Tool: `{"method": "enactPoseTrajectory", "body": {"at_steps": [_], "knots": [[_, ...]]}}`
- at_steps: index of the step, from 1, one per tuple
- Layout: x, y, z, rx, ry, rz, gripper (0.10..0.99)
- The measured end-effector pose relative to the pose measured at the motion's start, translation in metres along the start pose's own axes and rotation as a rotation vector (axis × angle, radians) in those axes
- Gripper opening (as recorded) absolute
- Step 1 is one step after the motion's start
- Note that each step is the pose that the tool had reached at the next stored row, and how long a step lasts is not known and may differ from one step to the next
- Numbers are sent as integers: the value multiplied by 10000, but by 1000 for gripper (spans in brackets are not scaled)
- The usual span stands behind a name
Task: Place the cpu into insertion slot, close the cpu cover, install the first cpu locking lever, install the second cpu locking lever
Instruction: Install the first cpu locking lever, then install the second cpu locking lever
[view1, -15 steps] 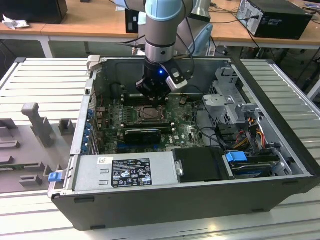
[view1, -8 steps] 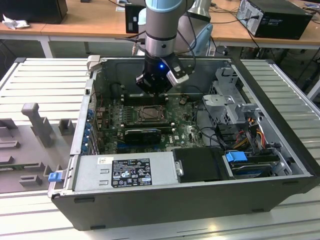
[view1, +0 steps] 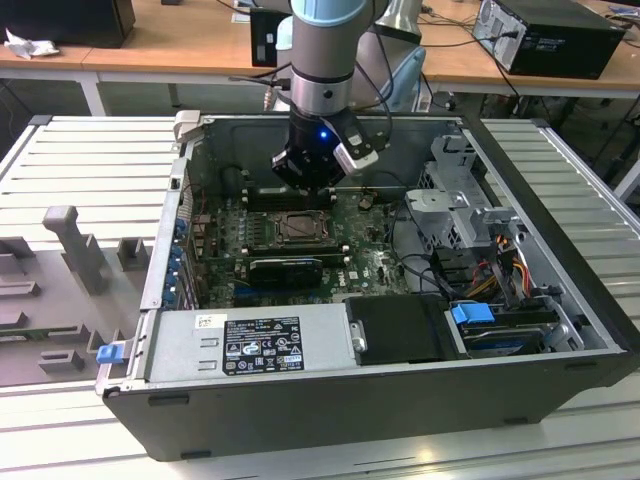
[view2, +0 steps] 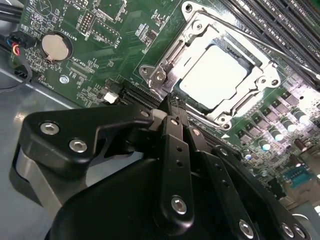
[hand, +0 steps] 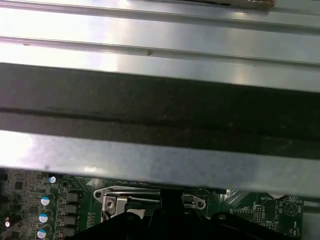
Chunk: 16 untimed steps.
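Note:
Inside the open computer case, the insertion slot (view1: 300, 228) sits on the green board, and my gripper (view1: 305, 185) hangs just above its far edge. In the second wrist view the cpu (view2: 212, 74) lies flat in the slot. The silver cpu cover (view2: 200, 37) is down around it, so the pale chip shows through the cut-out. My gripper (view2: 169, 102) is shut with nothing between its fingers, and its tip is at one corner of the socket frame. A thin metal lever rod (view2: 260, 45) runs along the socket's far side.
A coin battery (view2: 52, 46) and long black memory slots (view2: 280, 20) flank the socket. In the exterior view a long black card (view1: 285, 268) lies in front of the slot. The power supply (view1: 250, 340) and drive cage (view1: 460, 200) crowd the case. The case wall (hand: 160, 110) stands close.

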<state>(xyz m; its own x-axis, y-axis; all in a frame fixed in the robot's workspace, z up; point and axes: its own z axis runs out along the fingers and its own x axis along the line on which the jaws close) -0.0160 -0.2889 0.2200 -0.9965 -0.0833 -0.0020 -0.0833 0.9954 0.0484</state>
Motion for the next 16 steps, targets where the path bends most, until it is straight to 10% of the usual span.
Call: {"method": "enactPoseTrajectory", "body": {"at_steps": [7,12,16], "knots": [[4,-38,-10,27,5,0,106],[2,-25,-290,29,2,-2,106],[10,-119,-291,35,4,8,106]]}}
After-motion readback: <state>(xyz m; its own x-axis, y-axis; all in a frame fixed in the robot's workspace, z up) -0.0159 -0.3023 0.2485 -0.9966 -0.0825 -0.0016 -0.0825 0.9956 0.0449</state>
